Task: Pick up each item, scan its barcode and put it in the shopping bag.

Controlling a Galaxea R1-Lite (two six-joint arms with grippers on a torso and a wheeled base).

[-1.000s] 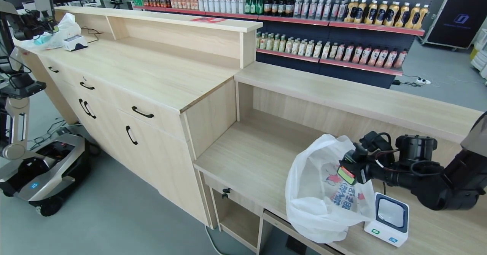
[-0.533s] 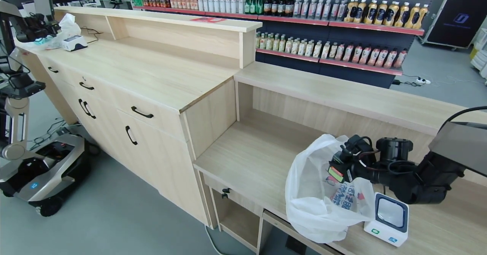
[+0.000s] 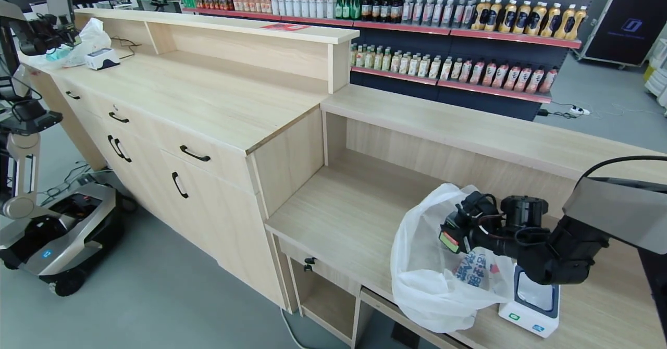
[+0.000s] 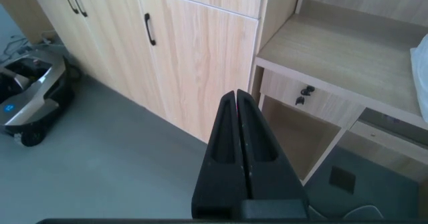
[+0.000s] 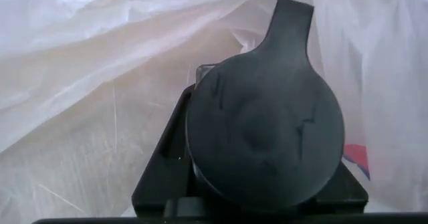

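Left gripper [image 4: 237, 97]: fingers pressed flat together, nothing between them. It hung over the grey floor [image 4: 120, 150], in front of the cabinet [image 4: 194, 57].
Counter [image 3: 338, 219]: low wooden surface to the right of the cabinet. It carried the bag and the scanner.
Shopping bag [image 3: 427, 286]: thin white plastic, stood open near the counter's front edge. Its right side touched the scanner. Red and blue print showed at its wall; could not tell whether on the bag or inside it.
Item [image 3: 448, 241]: small, with a red and green face, held down inside the bag, above the counter.
Right gripper [image 3: 453, 233]: clamped on the item, tip down inside the bag. In the right wrist view, bag plastic [image 5: 80, 83] lay close around it and a dark round shape hid the fingers.
Scanner [image 3: 516, 319]: white box with a dark window, on the counter just right of the bag, partly under the right arm.
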